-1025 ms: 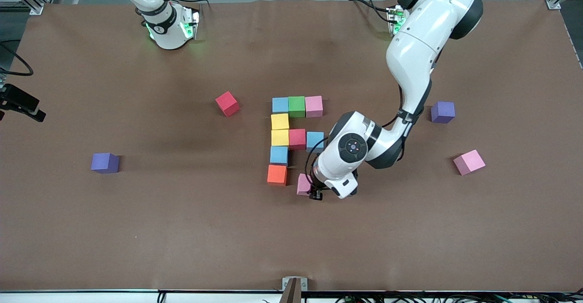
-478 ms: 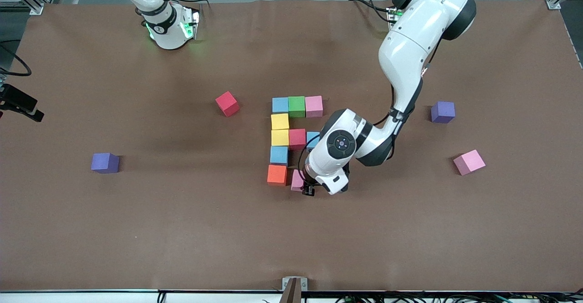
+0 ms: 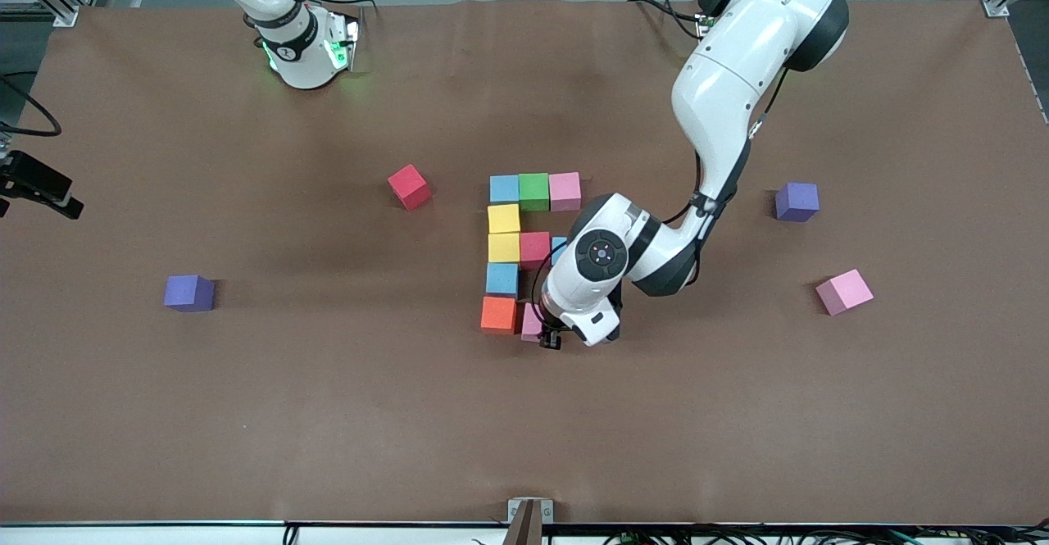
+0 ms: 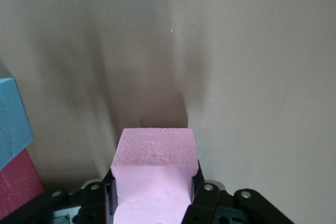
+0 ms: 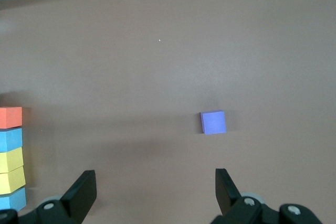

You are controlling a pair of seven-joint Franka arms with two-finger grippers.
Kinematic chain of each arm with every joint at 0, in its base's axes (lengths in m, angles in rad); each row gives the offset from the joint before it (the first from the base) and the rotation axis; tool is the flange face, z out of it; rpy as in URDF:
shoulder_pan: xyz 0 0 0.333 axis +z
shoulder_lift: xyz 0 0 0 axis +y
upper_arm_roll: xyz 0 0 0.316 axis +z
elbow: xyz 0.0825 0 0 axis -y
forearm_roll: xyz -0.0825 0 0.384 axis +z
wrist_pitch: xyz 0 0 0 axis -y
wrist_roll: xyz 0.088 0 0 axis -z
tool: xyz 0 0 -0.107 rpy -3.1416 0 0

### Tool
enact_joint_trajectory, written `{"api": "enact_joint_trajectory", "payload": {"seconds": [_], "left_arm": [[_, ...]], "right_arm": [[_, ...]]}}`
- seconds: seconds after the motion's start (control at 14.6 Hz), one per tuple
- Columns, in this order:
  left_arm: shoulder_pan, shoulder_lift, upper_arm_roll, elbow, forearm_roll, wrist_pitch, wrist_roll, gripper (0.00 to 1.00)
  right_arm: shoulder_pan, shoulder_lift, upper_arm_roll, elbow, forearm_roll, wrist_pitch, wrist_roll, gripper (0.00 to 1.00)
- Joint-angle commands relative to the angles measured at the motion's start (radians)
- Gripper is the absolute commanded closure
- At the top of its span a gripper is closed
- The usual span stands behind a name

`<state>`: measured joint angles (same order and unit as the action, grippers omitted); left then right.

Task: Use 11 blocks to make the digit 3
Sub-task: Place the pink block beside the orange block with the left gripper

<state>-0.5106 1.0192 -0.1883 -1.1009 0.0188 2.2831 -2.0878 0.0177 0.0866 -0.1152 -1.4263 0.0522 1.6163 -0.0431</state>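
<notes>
left tool [image 4: 152,203] grips a pink block [image 4: 153,169] just beside the orange block [image 3: 498,314]; right tool [image 5: 152,192] waits, spread wide.

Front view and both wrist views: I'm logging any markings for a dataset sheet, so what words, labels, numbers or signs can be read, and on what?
Readable text: none in any view.
Right arm's base: a small dark round mark, too small to read.
Left arm's wrist joint: a round cap with tiny dots, no letters legible.
Blocks, including the pink block in the left gripper: plain faces, no print.
</notes>
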Motion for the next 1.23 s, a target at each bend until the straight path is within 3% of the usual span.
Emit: {"api": "enact_joint_trajectory", "payload": {"seconds": [0.0, 0.21, 0.75, 1.16], "left_arm": [[-0.052, 0.035, 0.053, 0.047, -0.011, 0.009, -0.044, 0.84], [-0.106, 0.045, 0.116, 0.049, -0.013, 0.009, -0.06, 0.84], [-0.109, 0.042, 0.107, 0.049, -0.019, -0.014, -0.058, 0.84], [-0.108, 0.039, 0.107, 0.049, -0.094, -0.013, -0.058, 0.84]], "right_arm": [[0.002, -0.028, 0.005, -0.031, -0.014, 0.004, 0.0, 0.0], [0.007, -0.028, 0.005, -0.031, -0.014, 0.005, 0.0, 0.0], [0.013, -0.028, 0.006, -0.031, -0.014, 0.004, 0.0, 0.0], [0.027, -0.025, 0.006, -0.031, -0.015, 0.004, 0.002, 0.0]]}}
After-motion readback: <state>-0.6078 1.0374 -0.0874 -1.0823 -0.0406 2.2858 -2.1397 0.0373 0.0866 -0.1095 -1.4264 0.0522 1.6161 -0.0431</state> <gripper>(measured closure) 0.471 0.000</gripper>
